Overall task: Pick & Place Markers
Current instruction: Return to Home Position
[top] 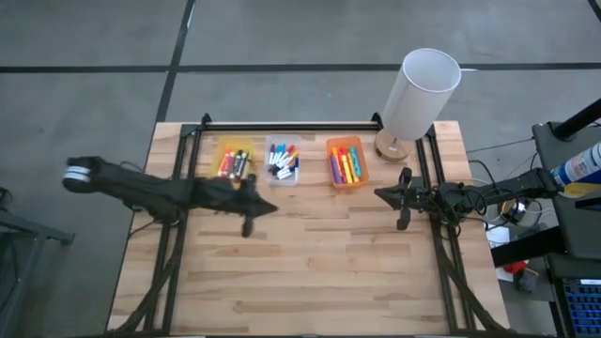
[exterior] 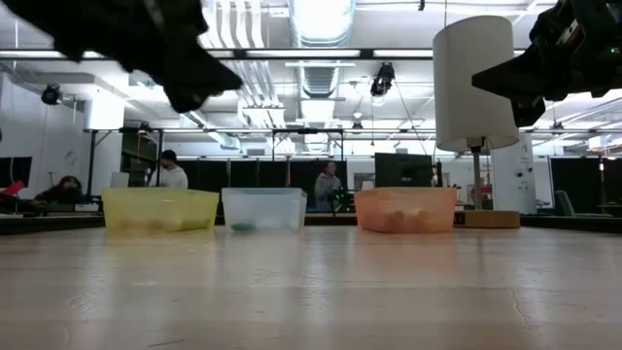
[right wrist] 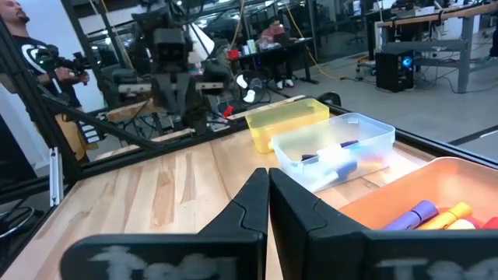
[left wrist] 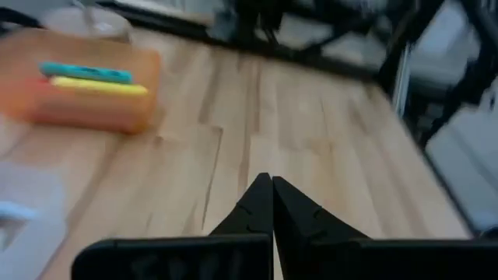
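Markers in many colours lie in three small bins in a row at the table's far side: a yellow bin [top: 233,160], a clear bin [top: 283,161] and an orange bin [top: 346,162]. My left gripper [top: 271,207] hangs above the bare wood just nearer than the yellow and clear bins. It is shut, with nothing between its fingers [left wrist: 271,198]. My right gripper [top: 378,194] waits to the right of the orange bin, shut and empty [right wrist: 268,183]. From it I see blue and dark markers in the clear bin [right wrist: 334,155] and purple and yellow ones in the orange bin [right wrist: 428,210].
A white cylindrical lamp [top: 420,92] on a wooden base stands at the far right corner, behind the orange bin. Black frame rails [top: 291,124] run along the far edge and both sides. The near half of the wooden table [top: 310,282] is bare. People sit and stand in the room beyond.
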Robot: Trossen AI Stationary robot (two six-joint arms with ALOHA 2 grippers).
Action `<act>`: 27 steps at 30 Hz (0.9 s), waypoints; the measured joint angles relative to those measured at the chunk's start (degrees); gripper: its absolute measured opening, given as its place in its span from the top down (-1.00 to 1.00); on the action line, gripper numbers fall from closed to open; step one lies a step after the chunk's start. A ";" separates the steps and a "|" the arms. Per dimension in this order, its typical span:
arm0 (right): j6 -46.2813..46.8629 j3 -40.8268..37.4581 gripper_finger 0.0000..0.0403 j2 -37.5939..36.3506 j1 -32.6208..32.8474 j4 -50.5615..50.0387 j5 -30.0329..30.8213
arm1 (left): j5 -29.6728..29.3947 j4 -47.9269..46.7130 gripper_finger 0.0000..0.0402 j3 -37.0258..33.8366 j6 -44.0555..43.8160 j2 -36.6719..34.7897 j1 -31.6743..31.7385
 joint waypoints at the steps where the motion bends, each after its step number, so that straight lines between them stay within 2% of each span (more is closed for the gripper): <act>1: 0.00 0.00 0.96 0.00 -0.02 0.00 0.01 | -0.60 1.11 1.00 -2.33 -1.39 -3.03 0.02; 3: -0.01 0.00 0.96 0.00 -0.02 0.00 0.00 | -1.58 2.95 1.00 -6.52 -3.50 -8.68 -0.18; 6: -0.01 0.00 0.96 0.02 -0.02 0.00 0.00 | -1.79 3.39 1.00 -11.17 -0.16 -17.24 -1.58; 10: -0.01 -0.01 0.96 0.02 -0.01 0.00 0.00 | -5.46 0.71 1.00 -15.01 0.35 -26.99 -1.93; 12: 0.01 0.00 0.96 0.02 -0.02 0.01 0.01 | -5.40 -0.43 1.00 -16.45 0.81 -30.82 -1.98; 15: -0.01 0.00 0.96 0.02 -0.02 0.00 0.02 | -4.45 -4.23 1.00 -17.28 5.08 -35.82 -2.23; 18: -0.01 0.00 0.96 0.02 -0.02 0.00 0.02 | -6.26 -7.86 1.00 -18.01 6.82 -39.45 -2.23; 27: -0.01 -0.01 0.96 0.02 -0.01 0.00 0.00 | -5.23 -8.22 1.00 -22.07 7.87 -49.12 -2.23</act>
